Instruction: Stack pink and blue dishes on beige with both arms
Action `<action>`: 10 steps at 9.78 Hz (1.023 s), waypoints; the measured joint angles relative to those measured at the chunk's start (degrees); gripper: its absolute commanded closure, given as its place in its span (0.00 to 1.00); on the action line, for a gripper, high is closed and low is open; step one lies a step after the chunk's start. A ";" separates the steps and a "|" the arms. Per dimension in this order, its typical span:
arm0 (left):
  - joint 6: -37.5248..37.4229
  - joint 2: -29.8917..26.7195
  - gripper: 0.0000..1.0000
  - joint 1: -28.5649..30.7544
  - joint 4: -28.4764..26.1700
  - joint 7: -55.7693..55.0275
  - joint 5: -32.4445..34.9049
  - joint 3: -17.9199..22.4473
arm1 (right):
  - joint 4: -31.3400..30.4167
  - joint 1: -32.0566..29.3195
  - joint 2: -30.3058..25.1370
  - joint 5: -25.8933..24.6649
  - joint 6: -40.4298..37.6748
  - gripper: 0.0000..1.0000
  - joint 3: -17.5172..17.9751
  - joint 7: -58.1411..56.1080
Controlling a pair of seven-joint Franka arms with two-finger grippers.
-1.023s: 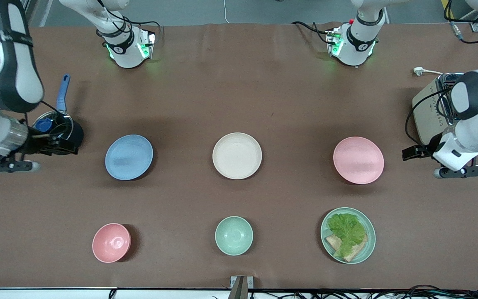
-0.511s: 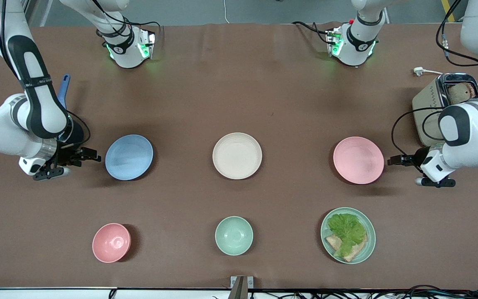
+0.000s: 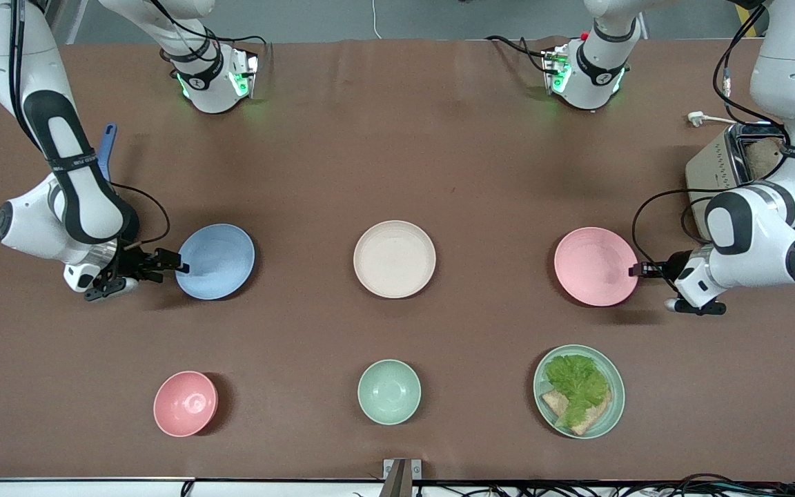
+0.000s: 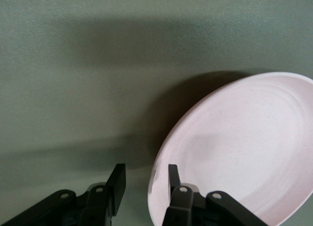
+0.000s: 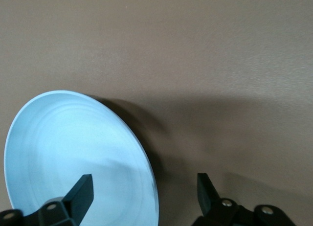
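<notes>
Jaws parted, the right gripper [image 3: 180,263] straddles the rim of the round matte pastel-blue plate [image 3: 215,261] toward the worktop's right-arm end; the left gripper [image 3: 635,270], jaws open, straddles the pastel-pink plate's [image 3: 594,266] rim; the cream-beige plate [image 3: 394,259] sits between.

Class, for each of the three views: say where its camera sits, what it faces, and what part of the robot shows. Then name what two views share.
Front view: high across the table, facing both arms; beige plate between the other two plates.
Left wrist view: on the left arm, facing the pink plate; left pincer open astride its rim.
Right wrist view: on the right arm, facing the blue plate; right pincer open astride its rim.
Shared: each wrist view's plate also shows in the front view.
</notes>
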 measured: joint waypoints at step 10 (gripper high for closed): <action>-6.87 -7.68 1.00 -2.15 3.96 -30.48 -0.45 -18.13 | 1.86 0.09 -0.29 3.10 -7.29 1.00 -0.50 0.35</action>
